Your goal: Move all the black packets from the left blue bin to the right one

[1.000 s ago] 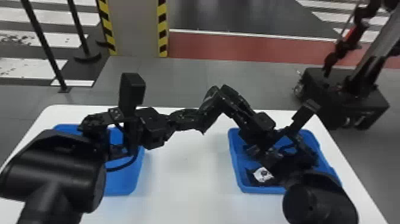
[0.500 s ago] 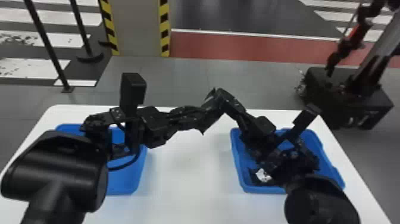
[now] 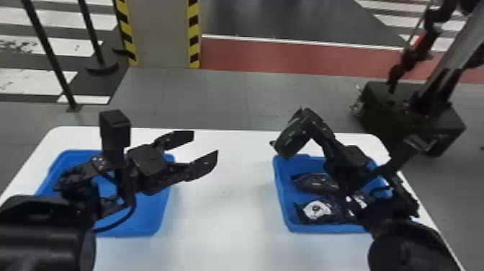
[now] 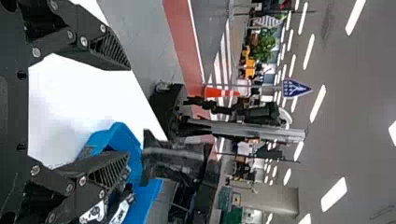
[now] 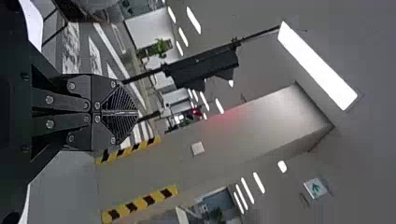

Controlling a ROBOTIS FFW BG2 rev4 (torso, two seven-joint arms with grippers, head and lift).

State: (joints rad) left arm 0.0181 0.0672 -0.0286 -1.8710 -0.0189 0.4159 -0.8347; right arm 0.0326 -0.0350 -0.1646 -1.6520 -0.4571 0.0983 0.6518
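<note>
Over the right edge of the left blue bin [image 3: 158, 216], my left gripper [image 3: 206, 144] points toward the table's middle, fingers apart and nothing between them. The left gripper [image 4: 128, 112] stands wide in its wrist view too. My right gripper [image 3: 281, 150] is above the left side of the right blue bin [image 3: 281, 201]. Its wrist view shows the right gripper [image 5: 136, 113] with fingertips meeting, nothing held. Several black packets lie in the right bin, among them a dark one [image 3: 315, 182] and one with a white label [image 3: 317, 210]. The left arm hides much of the left bin's inside.
The white table [image 3: 223, 216] spans between the bins. Behind it on the right stands a dark wheeled base [image 3: 414, 111] of another machine. A pillar [image 3: 162, 32] with striped edges and thin black posts stand beyond the table's far left.
The grippers, earlier overlapping near the middle, are now apart. My right gripper has moved to the right. My left gripper's fingers have opened, with that arm drawn back to the left.
</note>
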